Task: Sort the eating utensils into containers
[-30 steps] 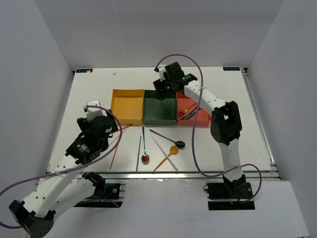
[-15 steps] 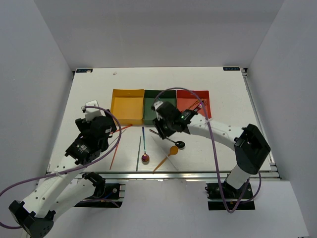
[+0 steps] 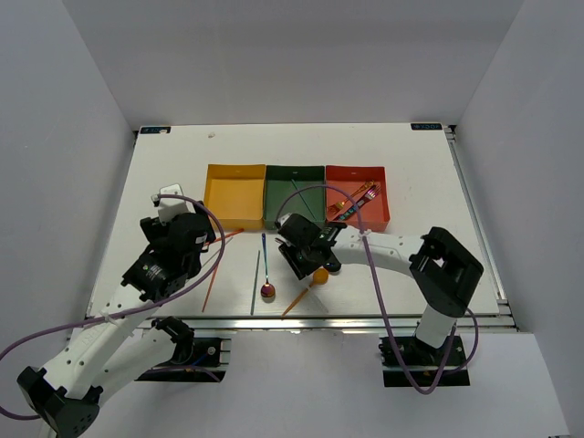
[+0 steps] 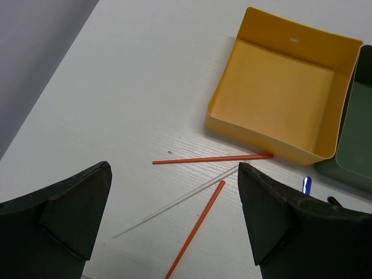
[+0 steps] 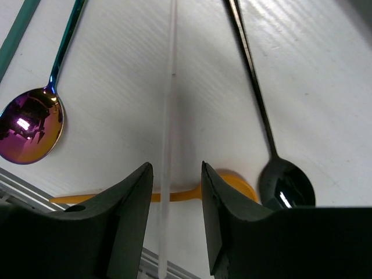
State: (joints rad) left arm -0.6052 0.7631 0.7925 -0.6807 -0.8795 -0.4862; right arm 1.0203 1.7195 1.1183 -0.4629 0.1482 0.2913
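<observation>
- While the right gripper (image 5: pixel 177 174) hangs low over the white table (image 3: pixel 429 164), its jaws stand partly apart on either side of a white chopstick (image 5: pixel 168 145), with a gap on each side and nothing clamped.
- Left of that chopstick lies an iridescent purple spoon (image 5: pixel 26 131). A black spoon (image 5: pixel 285 189) lies to its right, and an orange spoon (image 5: pixel 232 183) crosses under it.
- At the left, the left gripper (image 4: pixel 174 174) hovers with its jaws wide apart and empty above two orange chopsticks (image 4: pixel 212 158) and a second pale chopstick (image 4: pixel 174 203).
- One orange chopstick's tip touches the near wall of the yellow-orange tray (image 4: pixel 279 99).
- Beyond the loose utensils, the dark green tray (image 3: pixel 294 196) sits between the yellow-orange tray and the red tray (image 3: pixel 356 178).
- A few utensils (image 3: pixel 351 203) lie in the red tray.
</observation>
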